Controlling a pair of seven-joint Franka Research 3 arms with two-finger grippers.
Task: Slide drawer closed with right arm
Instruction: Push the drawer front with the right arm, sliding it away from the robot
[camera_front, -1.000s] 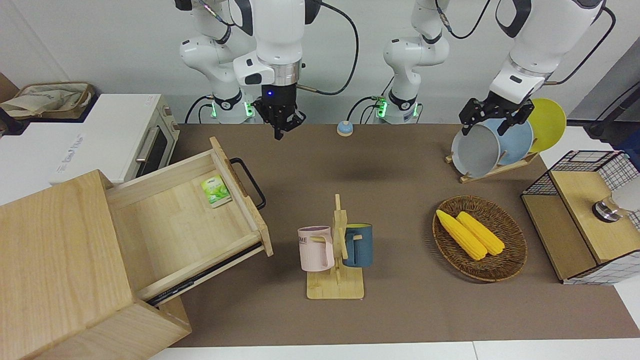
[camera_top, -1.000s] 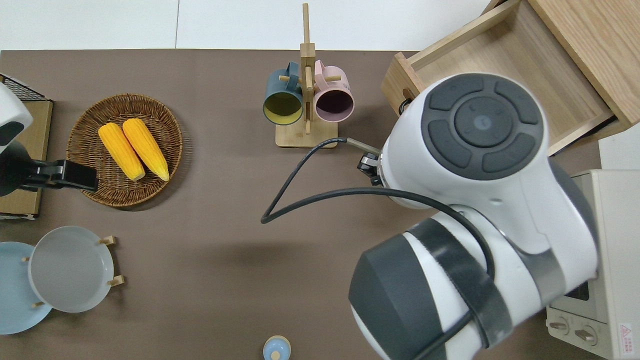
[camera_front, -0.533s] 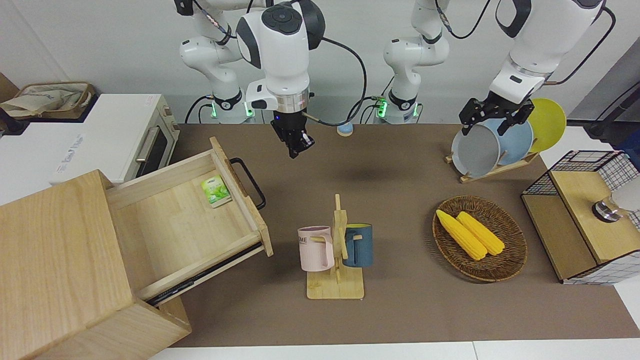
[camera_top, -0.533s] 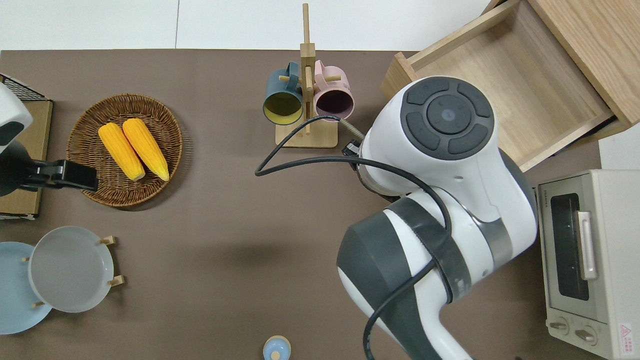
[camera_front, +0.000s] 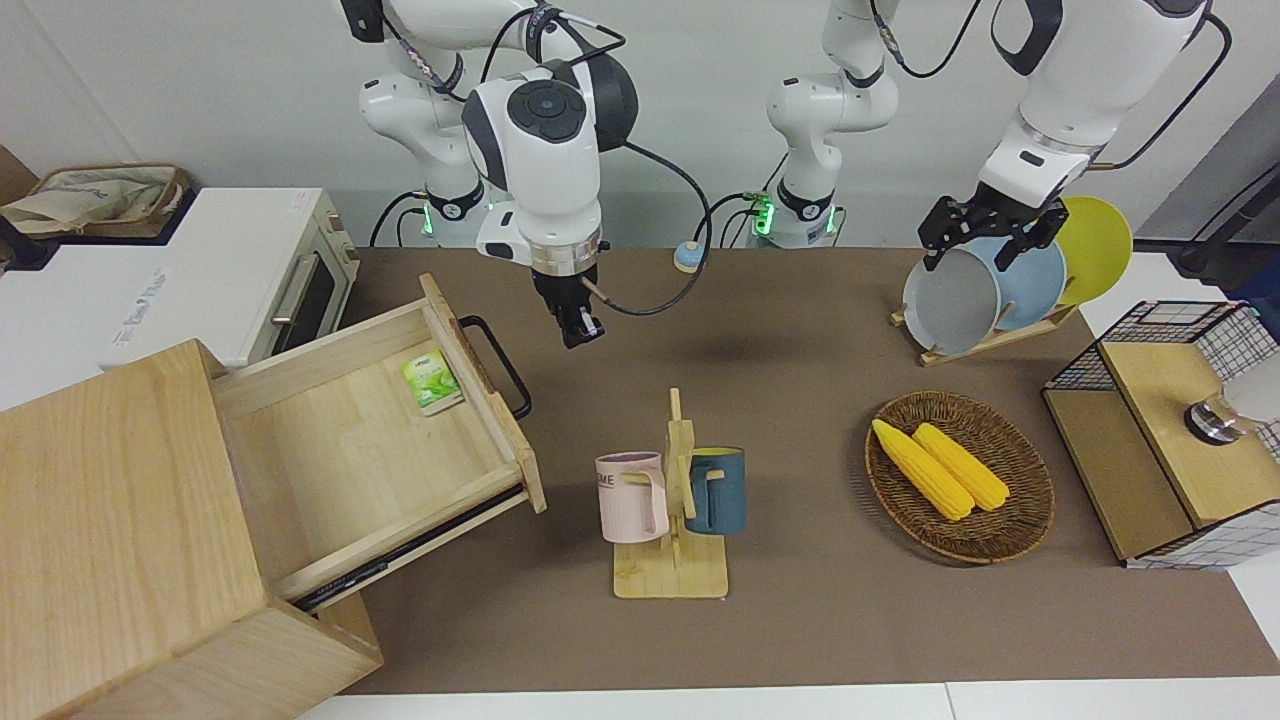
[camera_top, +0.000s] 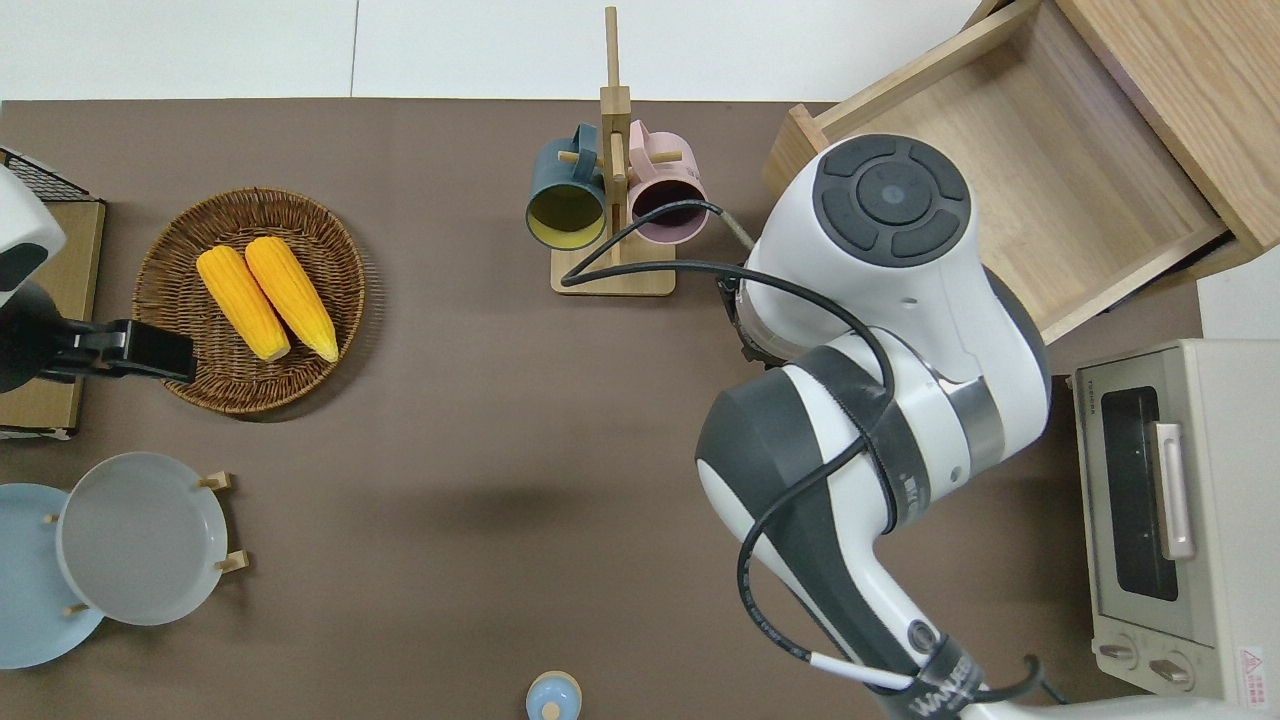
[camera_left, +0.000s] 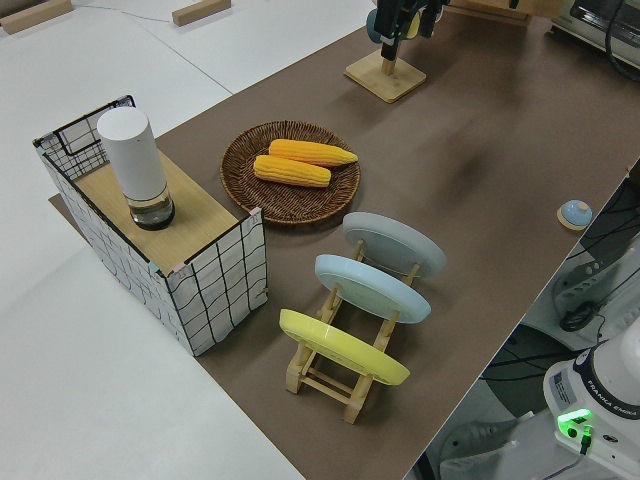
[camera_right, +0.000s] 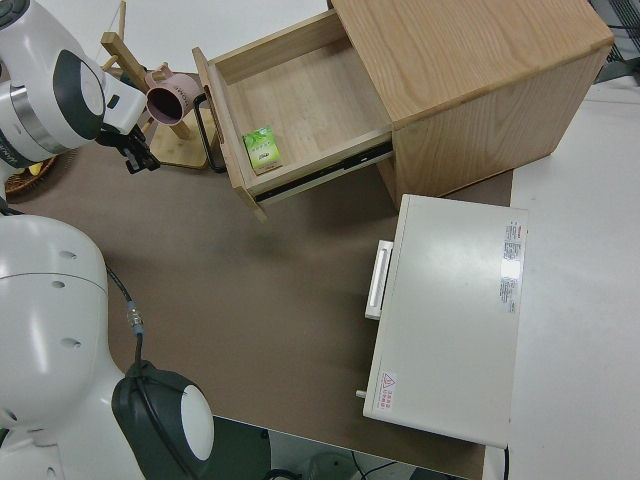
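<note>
The wide light-wood drawer (camera_front: 370, 440) stood open; rigid on runners, I judged its flat front best pushed. The right arm's small black gripper (camera_front: 578, 330) was shut.

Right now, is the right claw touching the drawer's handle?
Apart. The front view shows brown table between the right claw and the drawer's handle.

Right arm (camera_front: 540, 150) bent forward and down, wrist vertical, right gripper (camera_front: 578, 335) pointing down in the air, fingers close together, left arm (camera_front: 1050, 90) parked, left gripper (camera_front: 985, 235) fingers spread
</note>
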